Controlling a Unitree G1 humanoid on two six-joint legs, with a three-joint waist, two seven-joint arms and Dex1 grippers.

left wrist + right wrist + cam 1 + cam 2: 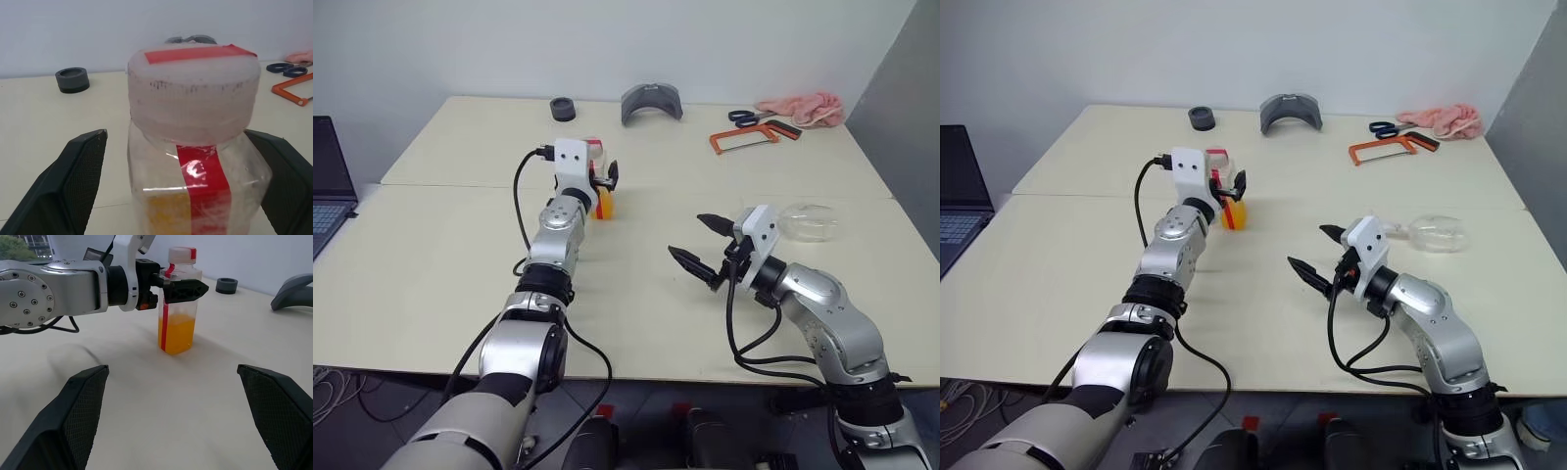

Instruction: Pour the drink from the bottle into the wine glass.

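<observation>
Two black-fingered grippers are working over the cream table, and both are standing wide apart with nothing clasped. The left gripper is reaching level around the small clear plastic bottle with the red label strip and red-and-white cap, one finger showing on each side of the bottle's shoulder just below the cap; the left wrist view is showing a gap between the left finger and the plastic, so the bottle is standing upright on the table, not squeezed. The translucent orange-yellow drink is filling roughly the lower half of it. The right gripper is hovering released over the near middle of the table, pointing toward the bottle and well apart from it. The clear stemmed wine glass is lying on its side just beyond the right wrist, toward the table's right edge. Along the far edge, a black round ring, a grey curved shell, an orange-framed hacksaw, dark-handled scissors and a pink cloth are resting. A laptop is sitting beyond the left edge.
</observation>
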